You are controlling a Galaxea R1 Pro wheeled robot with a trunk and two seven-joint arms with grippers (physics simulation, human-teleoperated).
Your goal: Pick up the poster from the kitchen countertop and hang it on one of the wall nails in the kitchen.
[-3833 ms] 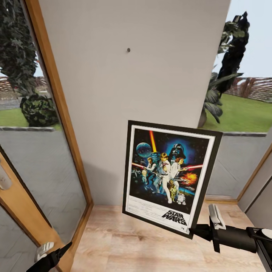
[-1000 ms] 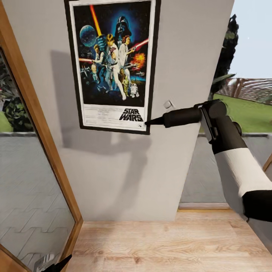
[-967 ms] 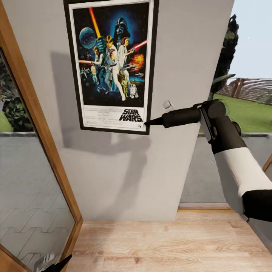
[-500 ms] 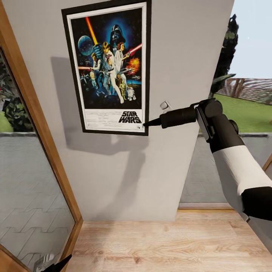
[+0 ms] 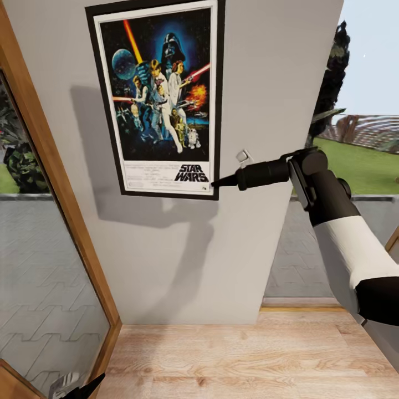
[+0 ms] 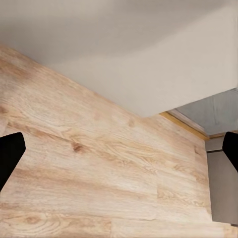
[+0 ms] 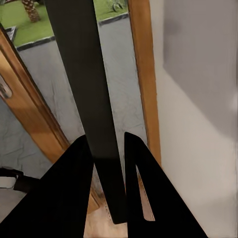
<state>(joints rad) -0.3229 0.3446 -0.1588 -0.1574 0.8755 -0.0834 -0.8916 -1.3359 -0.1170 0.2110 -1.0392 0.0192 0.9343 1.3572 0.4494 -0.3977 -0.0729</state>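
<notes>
Broadly, the plain pale grey wall panel (image 5: 183, 249) stands ahead of the right gripper (image 5: 215, 181), which reaches toward it from the side on a black-and-white arm (image 5: 338, 233). Below the gripper lies the light oak plank floor (image 5: 233, 360), which the left wrist view shows too (image 6: 99, 178); off to the far side of the wall from the arm, an orange-brown wooden window frame (image 5: 61, 183) runs at a slant, and it shows again beyond the fingers in the right wrist view (image 7: 144, 84).

Against the wall, up and away from the gripper, is the thin rectangular black-framed Star Wars poster with white border (image 5: 160, 100). Its long axis runs up the wall in portrait, leaning slightly, with the artwork upright: the logo strip is at the bottom, nearest the gripper, and the top edge runs out of the head view. The printed face looks out from the wall toward the camera. A soft shadow falls on the wall beside and below it.

The right gripper pinches the poster's lower corner on the arm's side; in the right wrist view the two black fingers (image 7: 74, 198) sit narrow on either side of the dark frame edge (image 7: 87, 99), seen edge-on and running straight away from them.

The left gripper (image 6: 119, 153) hangs low over the floor, its dark fingertips (image 6: 10, 156) spread wide with nothing between them.
</notes>
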